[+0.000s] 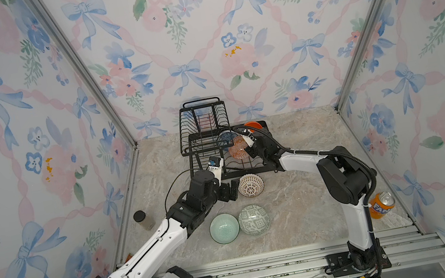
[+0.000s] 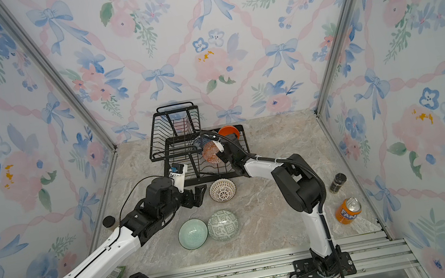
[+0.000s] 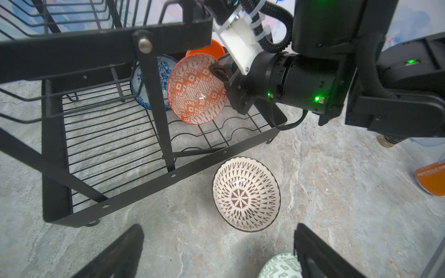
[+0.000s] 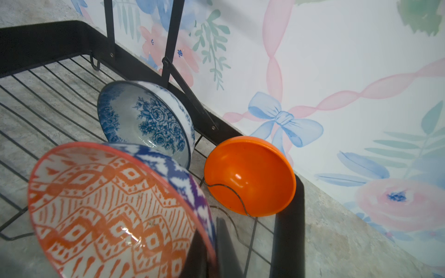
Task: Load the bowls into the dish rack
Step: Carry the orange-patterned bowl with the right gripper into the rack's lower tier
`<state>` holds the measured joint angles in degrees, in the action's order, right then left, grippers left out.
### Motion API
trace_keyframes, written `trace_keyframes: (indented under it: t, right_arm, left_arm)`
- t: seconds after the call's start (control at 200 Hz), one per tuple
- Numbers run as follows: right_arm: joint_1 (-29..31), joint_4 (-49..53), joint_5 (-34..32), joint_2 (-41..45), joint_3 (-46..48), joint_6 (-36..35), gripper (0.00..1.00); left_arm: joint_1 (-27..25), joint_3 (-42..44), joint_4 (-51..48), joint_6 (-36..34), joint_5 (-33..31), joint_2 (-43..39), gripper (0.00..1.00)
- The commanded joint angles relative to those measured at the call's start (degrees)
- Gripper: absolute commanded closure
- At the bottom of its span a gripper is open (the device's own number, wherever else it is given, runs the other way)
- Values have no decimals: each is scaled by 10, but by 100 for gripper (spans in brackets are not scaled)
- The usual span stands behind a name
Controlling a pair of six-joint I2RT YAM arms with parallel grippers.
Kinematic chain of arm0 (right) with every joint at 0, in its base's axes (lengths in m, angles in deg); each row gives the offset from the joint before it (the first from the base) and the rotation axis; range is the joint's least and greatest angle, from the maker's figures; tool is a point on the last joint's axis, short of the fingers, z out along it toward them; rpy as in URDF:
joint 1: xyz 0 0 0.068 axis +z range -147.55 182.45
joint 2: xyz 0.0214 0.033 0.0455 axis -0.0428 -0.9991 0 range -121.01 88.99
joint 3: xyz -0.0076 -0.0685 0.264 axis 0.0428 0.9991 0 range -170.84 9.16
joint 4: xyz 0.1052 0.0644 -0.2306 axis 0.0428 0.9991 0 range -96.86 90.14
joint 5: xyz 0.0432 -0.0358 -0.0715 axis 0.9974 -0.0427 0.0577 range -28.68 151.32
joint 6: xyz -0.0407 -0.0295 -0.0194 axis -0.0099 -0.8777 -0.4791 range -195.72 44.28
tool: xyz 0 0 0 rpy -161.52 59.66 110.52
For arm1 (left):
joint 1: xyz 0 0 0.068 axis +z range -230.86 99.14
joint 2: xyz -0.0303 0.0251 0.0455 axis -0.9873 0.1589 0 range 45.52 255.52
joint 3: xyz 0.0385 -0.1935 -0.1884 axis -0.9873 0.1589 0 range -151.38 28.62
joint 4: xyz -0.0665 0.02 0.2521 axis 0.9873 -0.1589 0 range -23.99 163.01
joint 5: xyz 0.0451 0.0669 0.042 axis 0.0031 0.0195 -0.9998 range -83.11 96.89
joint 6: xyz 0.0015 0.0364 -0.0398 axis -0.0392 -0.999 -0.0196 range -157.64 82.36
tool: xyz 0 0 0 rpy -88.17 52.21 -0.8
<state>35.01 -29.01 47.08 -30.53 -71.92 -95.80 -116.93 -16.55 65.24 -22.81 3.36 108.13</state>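
The right claw (image 3: 219, 72) is clamped on the rim of the orange-and-white bowl (image 3: 196, 91), holding it tilted on edge inside the lower tray of the dish rack (image 3: 192, 166). Just beyond this claw, a blue flowered bowl (image 4: 149, 120) and a plain orange bowl (image 4: 250, 175) lean in the same tray. The left claw (image 1: 232, 190) hangs wide open, holding nothing. The white lattice bowl (image 3: 245, 193) sits on the table (image 1: 303, 199) right ahead of it. A pale green bowl (image 1: 224, 228) and a grey-green patterned bowl (image 1: 254, 220) sit side by side back from that claw, toward the robot's base.

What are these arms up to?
Loading bowls into a rack. The right gripper, shut on an orange-white bowl, holds it there beside a blue bowl and an orange bowl. The left gripper hangs open by a lattice bowl; a green bowl and a grey-green bowl sit on the table.
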Motion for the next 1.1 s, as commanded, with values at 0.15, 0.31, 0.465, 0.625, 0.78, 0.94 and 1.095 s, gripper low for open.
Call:
trace_keyframes:
  t: [0.15,0.31,0.465,0.625,0.78,0.94,1.095]
  right_arm:
    - [18,-99,-4,-37,-37,-40,100]
    - [21,-129,1,-52,-40,-45,100]
    - [24,-158,8,-68,-44,-50,100]
    - [28,-180,8,-88,-56,-68,100]
    - [28,-206,11,-107,-64,-87,100]
    - [29,-243,22,-122,-64,-110,100]
    - [29,-278,49,-134,-54,-134,100]
  left_arm:
    - [10,3,-31,0,6,-1,2]
    - [15,2,-40,-2,2,-9,2]
    - [23,-1,-48,-5,1,-15,2]
    - [27,-2,-51,-6,4,-14,2]
    - [29,-4,-54,-8,3,-16,2]
    - [30,-6,-57,-9,4,-17,2]
    - [32,-6,-58,-10,5,-16,2]
